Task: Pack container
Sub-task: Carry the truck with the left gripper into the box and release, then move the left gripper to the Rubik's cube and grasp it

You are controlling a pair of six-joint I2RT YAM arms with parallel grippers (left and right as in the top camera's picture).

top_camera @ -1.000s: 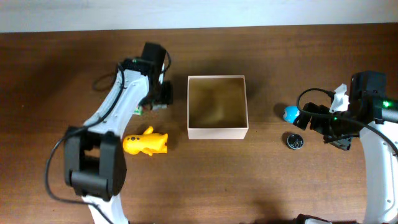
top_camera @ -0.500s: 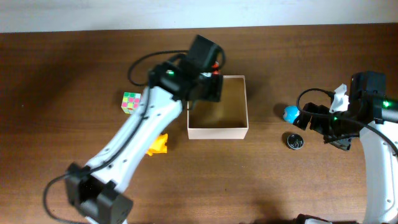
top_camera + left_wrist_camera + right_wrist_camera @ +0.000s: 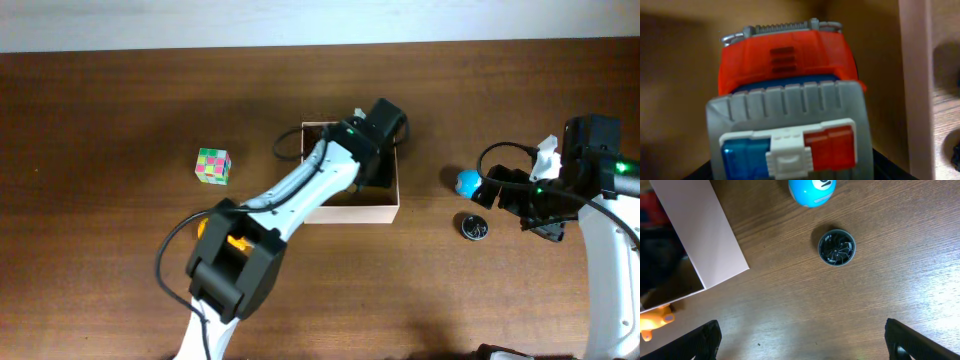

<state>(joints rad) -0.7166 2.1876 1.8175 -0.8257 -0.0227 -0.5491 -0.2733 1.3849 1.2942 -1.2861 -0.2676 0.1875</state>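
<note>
From overhead I see the container (image 3: 350, 212) near the middle of the table (image 3: 120, 100), its cream walls around a tan-brown floor. My left arm reaches across it from the near left, and the left gripper (image 3: 375, 165) is over the box's right half, hiding much of the inside. A multicoloured cube (image 3: 213, 165) lies well to the left of the box, and a yellow toy (image 3: 235, 241) shows only in part beneath the arm's lower links. Right of the box are 2 small things near each other: a blue ball (image 3: 467, 183) and, nearer to me, a dark round cap (image 3: 476, 227). On the left wrist camera a toy truck (image 3: 790, 100) fills the frame, red in body with a grey end carrying a blue, white and red light bar. I read the fingers as clamped on it, though only dark corners of them show at the bottom edge. Tan inner walls stand behind it and the cream rim is on the right. On the right wrist camera the right gripper (image 3: 807, 342) is spread wide with nothing between its fingers, above bare wood, with the cap, the ball and a corner of the box ahead of it.
</note>
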